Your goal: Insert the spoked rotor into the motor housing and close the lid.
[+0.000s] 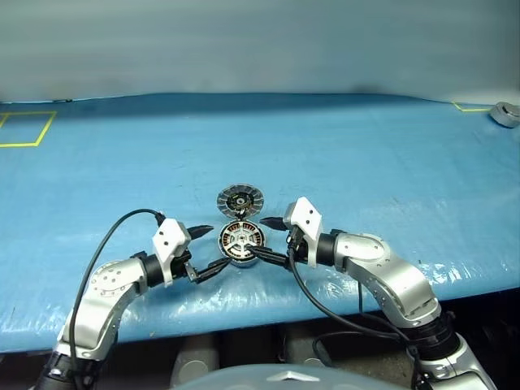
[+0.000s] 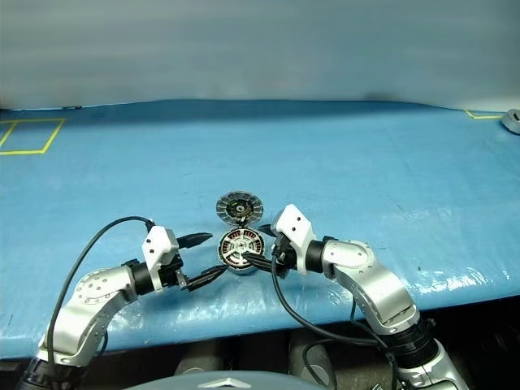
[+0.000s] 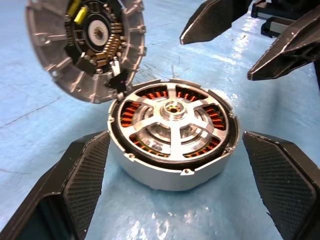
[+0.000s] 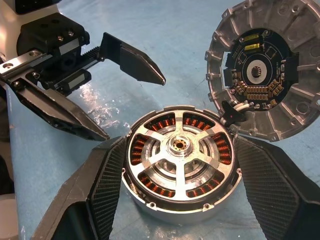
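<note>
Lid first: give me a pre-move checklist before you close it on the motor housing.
1. Spoked rotor seated in the motor housing, copper windings showing between its spokes: ok.
2. Lid open, tilted up at the housing's far edge, ribbed circuit-board face showing: ok.
3. Small black piece joining lid to housing, whether it is aligned: cannot tell.
4. Left gripper open, fingers apart from the housing: ok.
5. Right gripper open, fingers on either side of the housing, none on the lid: ok.
6. Blue table cover around the housing free of loose parts: ok.
</note>
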`<state>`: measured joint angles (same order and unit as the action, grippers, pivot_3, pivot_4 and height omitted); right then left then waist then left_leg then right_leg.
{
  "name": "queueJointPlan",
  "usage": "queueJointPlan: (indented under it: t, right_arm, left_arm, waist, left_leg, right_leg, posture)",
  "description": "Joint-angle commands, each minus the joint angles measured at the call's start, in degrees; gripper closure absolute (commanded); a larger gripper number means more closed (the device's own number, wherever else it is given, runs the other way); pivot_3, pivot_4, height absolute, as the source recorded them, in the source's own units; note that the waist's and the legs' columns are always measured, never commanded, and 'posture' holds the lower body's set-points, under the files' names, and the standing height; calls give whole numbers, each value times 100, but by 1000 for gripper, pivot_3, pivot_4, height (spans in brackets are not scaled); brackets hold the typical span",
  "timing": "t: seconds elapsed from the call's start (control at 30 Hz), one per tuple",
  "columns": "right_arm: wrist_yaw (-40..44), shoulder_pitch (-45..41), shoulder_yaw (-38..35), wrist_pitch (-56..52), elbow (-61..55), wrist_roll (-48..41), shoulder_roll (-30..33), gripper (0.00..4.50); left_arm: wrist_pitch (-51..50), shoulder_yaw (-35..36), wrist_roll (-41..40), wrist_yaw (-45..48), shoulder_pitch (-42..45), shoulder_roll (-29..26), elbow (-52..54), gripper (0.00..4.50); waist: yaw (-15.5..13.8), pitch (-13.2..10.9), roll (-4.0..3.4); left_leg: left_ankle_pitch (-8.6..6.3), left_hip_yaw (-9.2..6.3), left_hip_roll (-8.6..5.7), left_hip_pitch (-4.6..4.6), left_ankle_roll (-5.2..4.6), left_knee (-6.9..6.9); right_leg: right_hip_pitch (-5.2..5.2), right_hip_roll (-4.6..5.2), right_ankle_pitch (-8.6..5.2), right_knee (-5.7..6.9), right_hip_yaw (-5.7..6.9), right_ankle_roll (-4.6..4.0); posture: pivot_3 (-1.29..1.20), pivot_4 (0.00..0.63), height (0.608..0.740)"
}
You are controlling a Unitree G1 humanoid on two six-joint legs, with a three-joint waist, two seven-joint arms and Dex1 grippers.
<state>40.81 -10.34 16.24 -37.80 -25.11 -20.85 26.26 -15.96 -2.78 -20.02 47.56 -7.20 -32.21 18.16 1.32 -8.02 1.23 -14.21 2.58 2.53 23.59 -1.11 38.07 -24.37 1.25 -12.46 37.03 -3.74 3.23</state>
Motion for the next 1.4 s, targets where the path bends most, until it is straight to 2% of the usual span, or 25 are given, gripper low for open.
queueJointPlan:
  t: [0.03,0.37,0.47,0.77,1.4]
  right_arm:
    - [-23,-48,-153,69,-85,-109,-66,867]
    - [-28,-22,-102,88,-100,-142,-164,867]
    - [-37,-29,-112,86,-118,-145,-182,1498]
    - [-80,38,-70,150,-126,-105,-230,4445]
    - [-256,-185,26,212,59,124,-363,4480]
  left_arm:
    - [-21,173,-68,7,-72,-126,193,0]
    - [98,-84,-48,1,-48,43,242,0]
    - [141,-128,-27,32,44,97,126,0]
    - [276,-228,-8,150,267,153,-85,0]
    - [504,-292,82,212,296,248,-270,0]
  waist:
    - [0,0,0]
    - [-3,0,0]
    - [-4,0,0]
    - [-2,0,0]
    - [-1,0,0]
  left_leg:
    - [0,0,0,0,0,0]
    - [0,2,-1,0,0,-1]
    - [0,2,0,0,0,-1]
    - [0,3,-1,0,0,0]
    - [0,4,0,-1,0,1]
  right_leg:
    - [0,1,0,0,0,0]
    - [0,1,2,-1,-1,-4]
    - [-1,-1,2,0,-1,-4]
    - [0,-1,3,1,-1,-4]
    - [-1,-2,3,2,-2,-4]
  posture:
    - [0,150,740]
    - [0,150,740]
    - [0,150,740]
    - [0,150,740]
    - [0,150,740]
